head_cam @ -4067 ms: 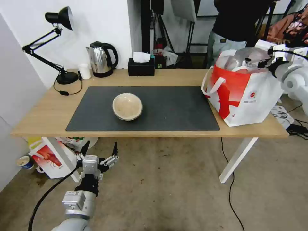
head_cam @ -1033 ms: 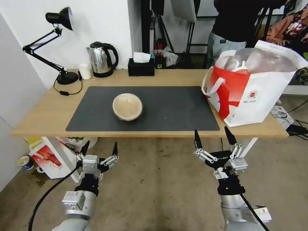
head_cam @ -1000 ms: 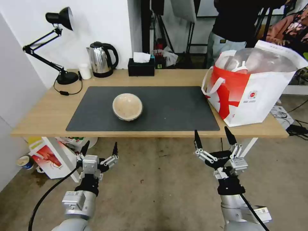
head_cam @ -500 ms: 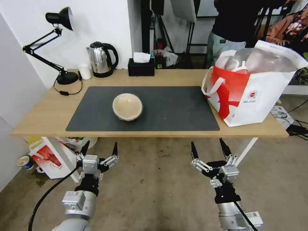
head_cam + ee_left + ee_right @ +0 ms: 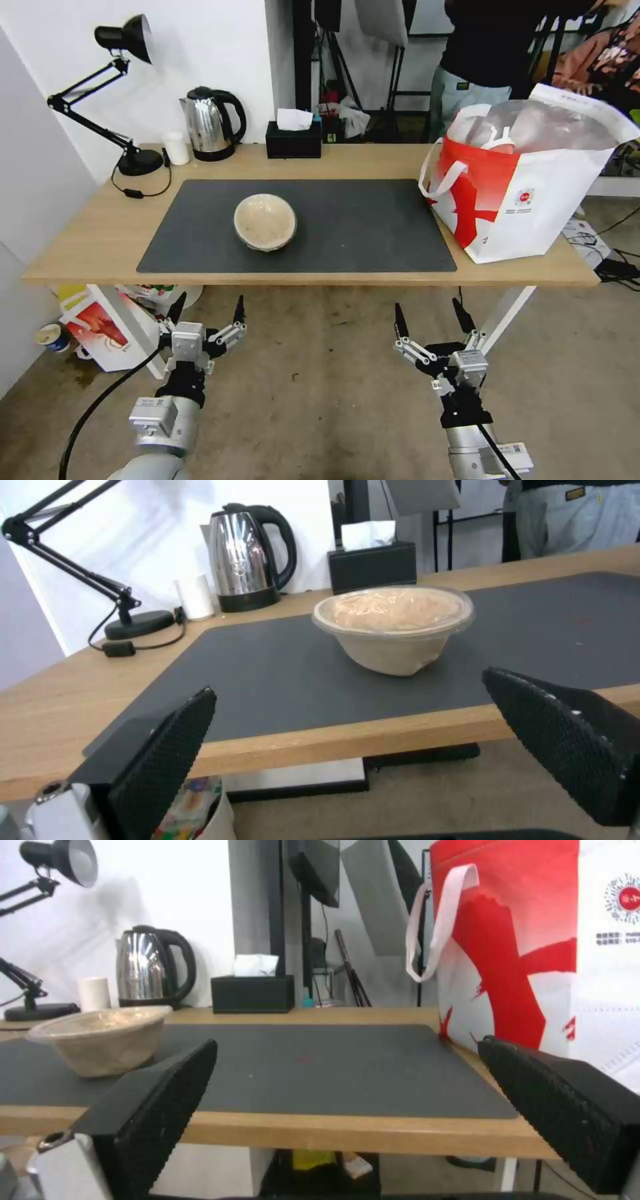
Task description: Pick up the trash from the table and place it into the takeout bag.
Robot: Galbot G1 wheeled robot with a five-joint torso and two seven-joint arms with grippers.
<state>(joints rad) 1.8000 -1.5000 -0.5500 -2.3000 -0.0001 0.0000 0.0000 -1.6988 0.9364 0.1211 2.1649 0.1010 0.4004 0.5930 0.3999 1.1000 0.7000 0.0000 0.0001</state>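
Observation:
A beige paper bowl (image 5: 265, 221) with a clear lid, the trash left on the table (image 5: 100, 233), sits on the dark grey mat (image 5: 360, 227), left of centre. It also appears as the bowl (image 5: 393, 627) and the bowl (image 5: 100, 1040). The takeout bag (image 5: 517, 180), white with a red pattern, stands open at the table's right end, also seen as the bag (image 5: 533, 950). My left gripper (image 5: 205, 312) hangs open below the front edge, left of the bowl. Under the bag's side, my right gripper (image 5: 430, 319) is open and empty too.
Along the back edge stand a black desk lamp (image 5: 127, 100), a steel kettle (image 5: 210, 123), a small white cup (image 5: 177, 148) and a black tissue box (image 5: 293, 137). A red-and-white carton (image 5: 100, 330) sits on the floor under the table's left end. A white table leg (image 5: 497, 327) slants near my right gripper.
My right arm left the takeout bag's mouth and came down below the table's front edge, still sinking slightly. The left arm, bowl and bag have not moved.

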